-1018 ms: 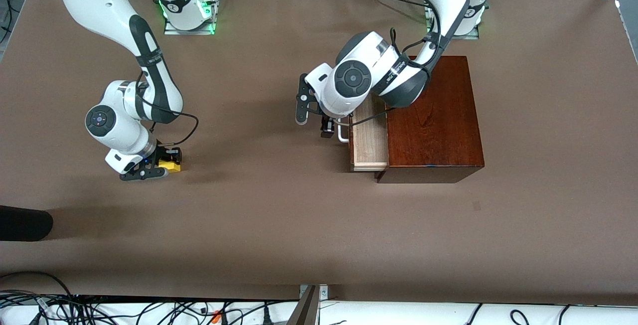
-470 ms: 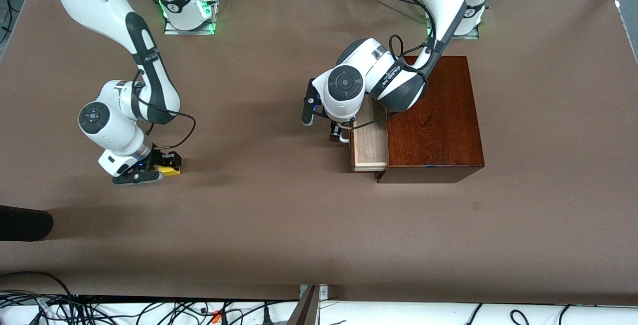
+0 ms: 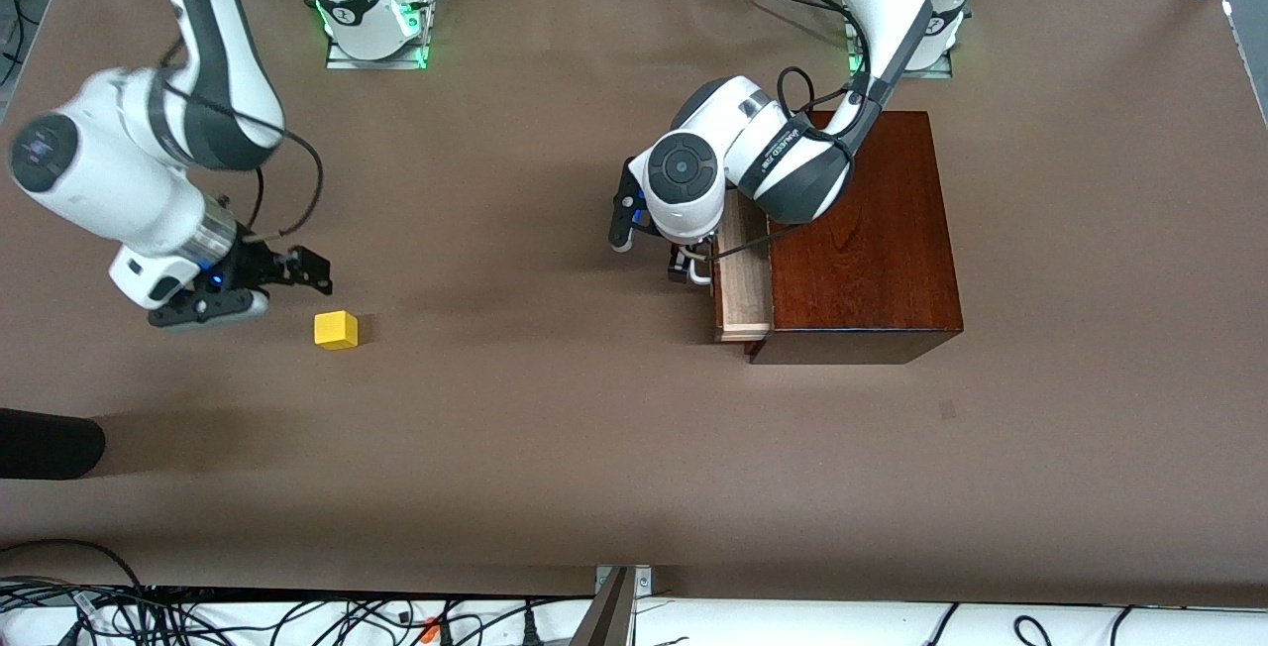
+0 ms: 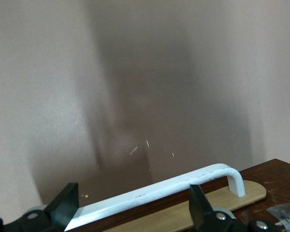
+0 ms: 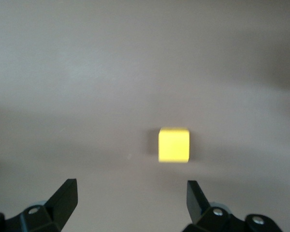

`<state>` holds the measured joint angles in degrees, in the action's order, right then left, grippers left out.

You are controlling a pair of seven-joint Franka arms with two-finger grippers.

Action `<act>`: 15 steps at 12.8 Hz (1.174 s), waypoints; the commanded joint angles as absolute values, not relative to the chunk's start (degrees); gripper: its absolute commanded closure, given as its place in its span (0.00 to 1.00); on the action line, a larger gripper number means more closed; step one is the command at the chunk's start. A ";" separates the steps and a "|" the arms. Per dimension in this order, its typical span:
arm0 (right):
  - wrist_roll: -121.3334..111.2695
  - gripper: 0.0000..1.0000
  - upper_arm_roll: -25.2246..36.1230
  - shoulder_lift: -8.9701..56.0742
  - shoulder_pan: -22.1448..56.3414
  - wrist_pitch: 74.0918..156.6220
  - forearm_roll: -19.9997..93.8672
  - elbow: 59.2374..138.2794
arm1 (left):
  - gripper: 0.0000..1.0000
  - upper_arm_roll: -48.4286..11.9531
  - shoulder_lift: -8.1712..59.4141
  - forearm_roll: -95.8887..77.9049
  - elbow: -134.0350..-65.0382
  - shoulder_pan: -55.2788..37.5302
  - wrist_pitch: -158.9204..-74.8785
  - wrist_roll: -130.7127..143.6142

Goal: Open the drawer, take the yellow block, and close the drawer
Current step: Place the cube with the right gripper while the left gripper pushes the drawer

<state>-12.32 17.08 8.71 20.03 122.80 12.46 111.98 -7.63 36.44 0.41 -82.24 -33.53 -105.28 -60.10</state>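
Note:
The yellow block (image 3: 336,329) (image 5: 174,145) rests alone on the brown table toward the right arm's end. My right gripper (image 3: 269,286) (image 5: 131,198) hangs open above the table beside the block, holding nothing. The drawer (image 3: 745,279) sticks partly out of the mahogany box (image 3: 862,230), and its pale tray looks empty. My left gripper (image 3: 691,268) (image 4: 133,205) is at the drawer's front. Its fingers are open, with the white bar handle (image 4: 159,191) running across between them.
A black rounded object (image 3: 45,443) lies at the table's edge by the right arm's end, nearer the front camera than the block. Cables run along the table's near edge (image 3: 297,616). Brown tabletop (image 3: 515,359) spreads between block and box.
The right gripper opened, left the yellow block on the table, and rose away toward the right arm's end. The left gripper pushed the drawer farther into the box.

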 commanded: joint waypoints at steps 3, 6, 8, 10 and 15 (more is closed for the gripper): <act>-11.34 0.00 13.36 2.81 15.82 106.31 6.95 103.04 | 0.00 -6.86 35.16 4.04 -83.14 -31.20 -98.88 -60.82; -11.34 0.00 12.83 3.60 14.60 96.44 5.45 92.66 | 0.00 -6.86 35.07 4.13 -83.14 -30.94 -98.18 -60.82; -11.78 0.00 9.95 4.30 11.79 95.63 5.27 90.80 | 0.00 -6.86 34.72 5.88 -83.14 -30.94 -97.65 -60.82; -11.87 0.00 10.02 4.31 11.78 95.54 5.19 91.05 | 0.00 -6.86 34.54 5.89 -83.14 -30.85 -96.86 -60.82; -11.78 0.00 9.93 4.22 12.30 93.87 3.09 90.79 | 0.00 -6.94 34.37 5.45 -82.27 -30.67 -96.42 -60.38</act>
